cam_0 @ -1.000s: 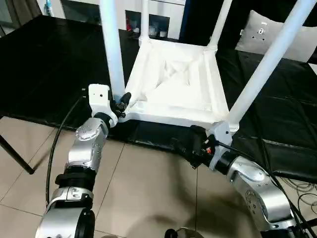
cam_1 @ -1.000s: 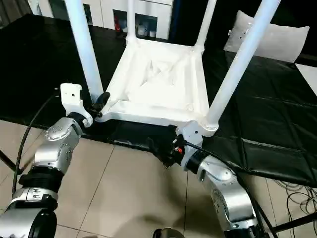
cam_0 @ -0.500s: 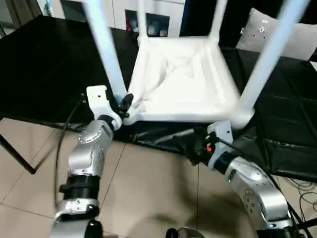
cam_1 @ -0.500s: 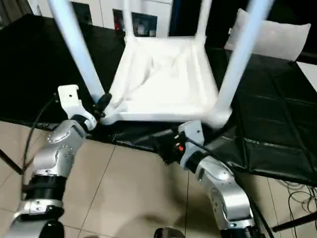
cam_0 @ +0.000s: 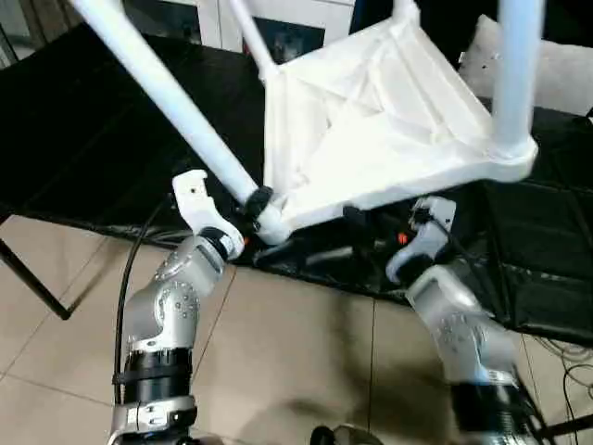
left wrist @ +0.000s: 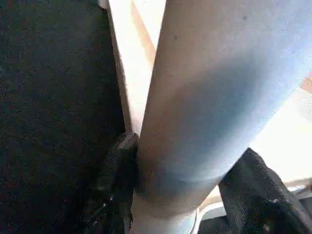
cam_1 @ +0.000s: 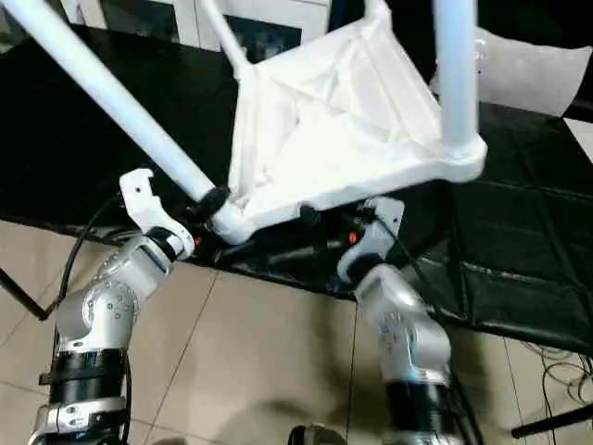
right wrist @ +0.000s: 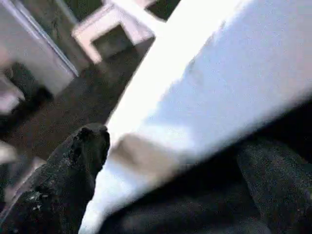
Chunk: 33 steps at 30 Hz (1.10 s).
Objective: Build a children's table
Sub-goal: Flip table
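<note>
The children's table (cam_0: 371, 120) is upside down on the black sheet and tilted, its near-right corner raised and its legs leaning to the left. My left gripper (cam_0: 255, 209) is shut on the near-left leg (cam_0: 167, 102) just above its corner socket. In the left wrist view the black fingers (left wrist: 117, 180) press both sides of that leg (left wrist: 204, 97). My right gripper (cam_0: 347, 236) stands open beneath the top's near edge, and the right wrist view shows the white rim (right wrist: 204, 87) between its spread fingers (right wrist: 63, 185). The near-right leg (cam_0: 519, 74) points up.
The black-sheeted work table (cam_0: 83, 139) ends close in front of me, with tiled floor (cam_0: 278, 371) below its edge. A white cushion (cam_0: 565, 74) lies at the back right. Cables (cam_0: 565, 362) hang at the lower right. A black stand leg (cam_0: 28, 278) slants at the left.
The white table has tipped: its near-right corner rose and the legs swung left. My left gripper kept its hold on the leg. My right gripper moved in under the near edge.
</note>
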Motion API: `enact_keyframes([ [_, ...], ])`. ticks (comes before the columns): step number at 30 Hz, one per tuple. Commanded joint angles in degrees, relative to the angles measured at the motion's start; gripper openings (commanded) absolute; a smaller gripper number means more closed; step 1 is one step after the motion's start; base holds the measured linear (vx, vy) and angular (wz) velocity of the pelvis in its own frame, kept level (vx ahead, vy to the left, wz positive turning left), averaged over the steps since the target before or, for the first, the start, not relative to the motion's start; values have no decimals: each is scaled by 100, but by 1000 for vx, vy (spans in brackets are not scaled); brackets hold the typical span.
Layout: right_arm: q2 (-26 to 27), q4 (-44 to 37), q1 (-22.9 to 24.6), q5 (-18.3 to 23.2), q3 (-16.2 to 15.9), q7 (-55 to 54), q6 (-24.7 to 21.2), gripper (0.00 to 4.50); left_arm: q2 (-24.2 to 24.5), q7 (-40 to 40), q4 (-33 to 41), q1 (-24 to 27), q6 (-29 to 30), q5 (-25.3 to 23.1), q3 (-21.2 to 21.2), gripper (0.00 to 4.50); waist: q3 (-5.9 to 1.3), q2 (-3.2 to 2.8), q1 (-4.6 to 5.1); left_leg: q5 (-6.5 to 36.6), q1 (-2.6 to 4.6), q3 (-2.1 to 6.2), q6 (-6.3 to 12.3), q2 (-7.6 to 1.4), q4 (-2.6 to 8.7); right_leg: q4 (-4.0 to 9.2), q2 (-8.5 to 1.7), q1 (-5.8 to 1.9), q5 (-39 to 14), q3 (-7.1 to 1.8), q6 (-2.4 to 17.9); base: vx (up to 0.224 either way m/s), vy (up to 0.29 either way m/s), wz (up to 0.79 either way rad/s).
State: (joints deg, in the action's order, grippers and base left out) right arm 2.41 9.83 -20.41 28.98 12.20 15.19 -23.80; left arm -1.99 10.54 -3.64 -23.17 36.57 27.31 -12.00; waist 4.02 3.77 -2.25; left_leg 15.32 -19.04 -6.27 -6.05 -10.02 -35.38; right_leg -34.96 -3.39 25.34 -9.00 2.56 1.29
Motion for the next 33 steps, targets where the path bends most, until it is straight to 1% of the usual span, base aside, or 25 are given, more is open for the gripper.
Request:
enact_keyframes([
  [1,59,229,-167,273,248,-36,107,450,-221,271,-58,72,329,511,223,217,-376,34,24,-697,-121,-139,887,-104,378,324,-314,-444,-953,-203,1127,0,0,0],
  [2,105,332,-264,350,318,-20,129,450,-226,279,-11,90,379,518,237,217,-375,30,21,-684,-115,-141,898,-104,379,329,-312,-436,-979,-201,1120,0,0,0],
  [3,208,740,-588,531,541,-116,196,450,-221,336,41,116,466,519,300,217,-378,29,22,-669,-111,-141,893,-108,381,329,-317,-435,-998,-199,1122,0,0,0],
  [4,208,740,-588,531,541,-116,196,450,-221,336,41,116,466,519,300,217,-383,34,23,-654,-109,-143,885,-106,380,327,-317,-436,-1015,-199,1120,0,0,0],
  [6,253,1452,-1128,748,813,-43,385,450,-193,426,156,150,638,490,411,217,-398,18,15,-679,-111,-149,844,-99,376,314,-322,-447,-971,-196,1141,0,0,0],
  [8,263,1590,-1251,819,868,52,461,450,-164,458,182,156,660,453,453,217,-402,28,35,-659,-139,-157,829,-89,373,311,-319,-468,-964,-189,1146,0,0,0],
  [9,275,1716,-1360,869,933,85,534,415,-147,466,193,158,670,433,473,217,-415,48,47,-786,-157,-153,856,-85,363,286,-316,-485,-811,-193,1145,0,0,0],
  [10,285,1778,-1419,913,975,96,560,415,-134,464,195,158,673,416,484,217,-416,37,37,-850,-147,-156,874,-81,360,283,-314,-483,-738,-190,1151,0,0,0],
  [11,308,1888,-1529,1026,1065,144,598,415,-102,474,208,162,672,367,516,217,-436,59,46,-971,-135,-158,944,-85,343,258,-319,-477,-600,-192,1184,0,0,0],
  [13,320,1968,-1600,1105,1116,222,598,399,-92,449,226,166,650,317,504,217,-440,83,33,-1072,-133,-170,1085,-73,327,260,-316,-476,-540,-189,1238,0,0,0],
  [15,325,2115,-1681,1154,1195,305,630,372,-67,452,256,176,659,262,515,216,-433,72,30,-1038,-135,-171,1144,-81,330,270,-323,-469,-665,-181,1263,0,0,0],
  [17,318,2228,-1735,1170,1238,336,666,357,-41,462,268,183,667,233,528,216,-443,86,37,-1009,-141,-174,1148,-86,328,271,-323,-468,-785,-174,1246,0,0,0],
  [18,318,2288,-1774,1203,1281,366,703,357,15,479,252,183,652,177,549,216,-453,80,24,-1050,-138,-175,1164,-79,317,261,-321,-470,-756,-178,1229,0,0,0],
  [19,318,2299,-1781,1207,1289,363,707,340,26,483,249,182,649,165,554,216,-454,68,21,-1083,-131,-170,1179,-86,319,255,-323,-459,-732,-175,1236,0,0,0],
  [23,297,2359,-1823,1215,1324,377,800,313,105,516,214,164,611,89,583,216,-463,77,21,-1185,-128,-183,1250,-78,299,247,-312,-448,-680,-170,1280,0,0,0],
  [24,299,2388,-1846,1242,1354,369,801,294,121,527,195,153,604,82,582,215,-470,31,11,-1192,-122,-178,1247,-81,298,240,-316,-445,-677,-167,1304,0,0,0],
  [25,288,2423,-1867,1232,1363,379,806,294,139,533,172,145,587,61,596,215,-471,38,17,-1189,-120,-181,1247,-83,296,247,-311,-441,-679,-164,1307,0,0,0],
  [26,281,2454,-1887,1225,1371,389,807,282,154,538,151,136,576,49,603,214,-479,17,14,-1217,-117,-175,1246,-84,296,232,-308,-445,-638,-163,1327,0,0,0],
  [27,276,2475,-1900,1218,1374,397,810,271,164,541,138,130,569,41,608,214,-478,38,26,-1220,-121,-180,1251,-86,293,240,-305,-444,-624,-160,1333,0,0,0],
  [28,270,2474,-1906,1230,1380,399,816,261,172,543,124,125,562,47,619,213,-478,36,17,-1216,-120,-179,1243,-87,296,236,-311,-450,-618,-161,1350,0,0,0],
  [29,269,2455,-1910,1244,1393,380,835,261,180,549,101,114,552,45,630,213,-485,-11,10,-1232,-114,-175,1236,-85,292,227,-310,-450,-588,-162,1365,0,0,0],
  [30,268,2443,-1912,1251,1402,369,851,251,186,551,86,107,544,45,638,213,-487,15,19,-1237,-111,-179,1237,-88,291,233,-304,-447,-562,-160,1372,0,0,0],
  [31,266,2432,-1912,1242,1404,352,867,247,193,553,77,104,532,37,646,213,-492,16,16,-1260,-109,-177,1240,-88,289,225,-305,-450,-527,-160,1384,0,0,0],
  [32,255,2412,-1916,1233,1412,330,893,239,211,516,53,90,480,-30,671,213,-505,-22,9,-1309,-103,-172,1246,-89,282,207,-309,-451,-443,-160,1424,0,0,0],
  [33,246,2365,-1922,1239,1430,289,916,229,203,546,22,77,436,-7,644,213,-503,2,15,-1312,-104,-178,1264,-92,280,218,-303,-448,-428,-157,1432,0,0,0],
])
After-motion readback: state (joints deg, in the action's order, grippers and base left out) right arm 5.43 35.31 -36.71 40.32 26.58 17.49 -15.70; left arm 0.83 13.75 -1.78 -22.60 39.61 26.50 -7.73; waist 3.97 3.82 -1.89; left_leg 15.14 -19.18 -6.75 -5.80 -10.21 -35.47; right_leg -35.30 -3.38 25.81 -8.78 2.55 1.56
